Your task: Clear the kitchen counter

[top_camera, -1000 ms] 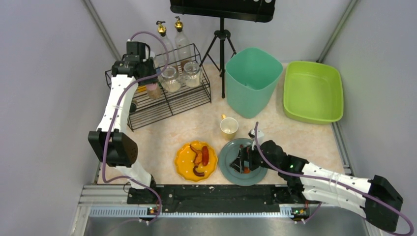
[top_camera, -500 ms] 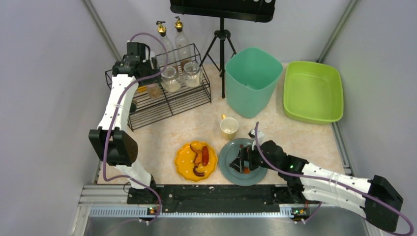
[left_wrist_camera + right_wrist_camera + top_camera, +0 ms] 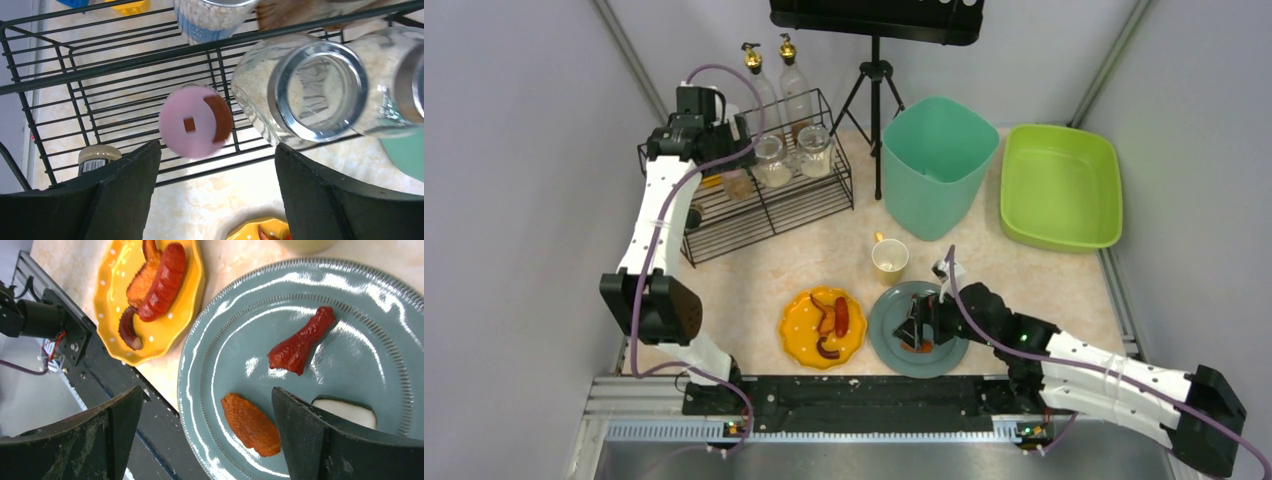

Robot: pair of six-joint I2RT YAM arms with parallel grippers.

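The marbled beige table [image 3: 754, 268] lies between grey walls, under everything. The left gripper [image 3: 217, 155] gapes wide and empty above a round pink-lidded jar [image 3: 195, 122] on the black wire rack [image 3: 50, 90]. The right gripper [image 3: 205, 397], equally wide and empty, hovers over a glossy ribbed blue-grey plate [image 3: 240, 340].

High overview — wrist cameras close above kitchen counter [image 3: 1044, 280].

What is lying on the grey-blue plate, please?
On the grey-blue plate lie a red drumstick-shaped piece, an orange piece and a white piece, the last partly covered by a finger of the right pincer. Whatever lies behind that finger cannot be seen.
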